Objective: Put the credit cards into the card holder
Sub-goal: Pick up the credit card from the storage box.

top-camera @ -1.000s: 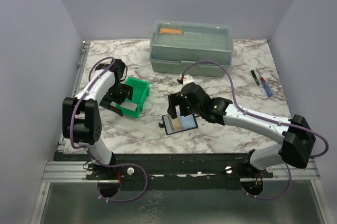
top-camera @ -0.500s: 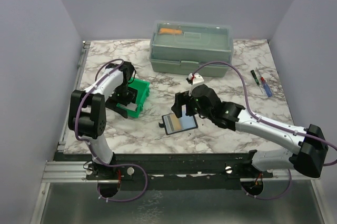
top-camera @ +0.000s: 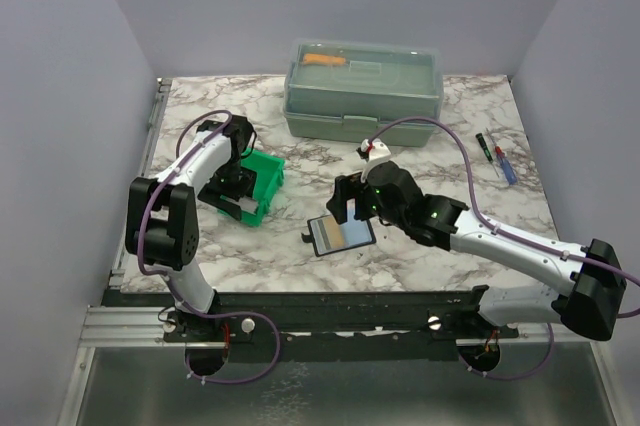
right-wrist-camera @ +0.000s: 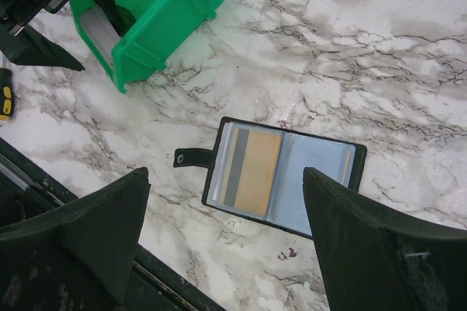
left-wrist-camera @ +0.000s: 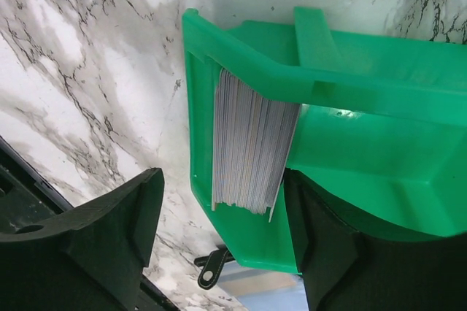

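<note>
The credit cards (left-wrist-camera: 252, 143) stand on edge as a stack in a small green bin (left-wrist-camera: 365, 128). My left gripper (left-wrist-camera: 222, 183) is open and straddles the stack and the bin's wall. One finger (left-wrist-camera: 109, 231) is outside the bin and the other (left-wrist-camera: 328, 252) is beside the stack. In the top view this gripper (top-camera: 232, 196) is at the bin (top-camera: 262, 174). The black card holder (right-wrist-camera: 284, 172) lies open with a yellowish card (right-wrist-camera: 257, 171) in its left pocket. My right gripper (right-wrist-camera: 226, 176) is open and empty above it, as the top view (top-camera: 350, 208) also shows.
A big grey-green lidded toolbox (top-camera: 363, 91) stands at the back. Two pens (top-camera: 497, 156) lie at the right. The card holder's strap (right-wrist-camera: 191, 158) points towards the bin (right-wrist-camera: 153, 12). The table's front edge and a metal rail run just below the card holder.
My left gripper has closed a little at the green bin round the card stack. My right gripper has risen a little higher above the card holder.
</note>
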You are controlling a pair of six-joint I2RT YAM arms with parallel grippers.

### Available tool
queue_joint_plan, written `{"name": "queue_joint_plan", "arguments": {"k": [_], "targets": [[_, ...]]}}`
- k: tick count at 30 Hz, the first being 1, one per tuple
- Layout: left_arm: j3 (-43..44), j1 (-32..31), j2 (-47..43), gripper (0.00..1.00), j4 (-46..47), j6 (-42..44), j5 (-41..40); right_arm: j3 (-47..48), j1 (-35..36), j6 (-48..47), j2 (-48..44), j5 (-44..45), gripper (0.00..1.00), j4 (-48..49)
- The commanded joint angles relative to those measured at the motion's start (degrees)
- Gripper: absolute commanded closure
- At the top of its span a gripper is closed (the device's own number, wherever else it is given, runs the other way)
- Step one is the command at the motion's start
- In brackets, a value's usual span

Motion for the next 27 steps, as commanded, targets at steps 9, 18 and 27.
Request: {"name": "queue_joint_plan", "arguments": {"k": [9, 18, 27], "targets": [[-0.66, 0.11, -1.74, 0.57, -1.60, -0.15, -2.23, -0.77, 0.17, 0.76, 0.02, 1.42, 0.12, 1.61], [-0.07, 0.04, -1.38, 0.80, -1.39, 0.47, -2.14, -0.29, 0.17, 0.67, 1.72, 0.99, 0.12, 1.96], [0.56, -0.09, -2.16, 0.91, -1.84, 0.75, -2.68, -0.10, 0.17, 0.53, 2.59, 0.97, 0.12, 2.21]]}}
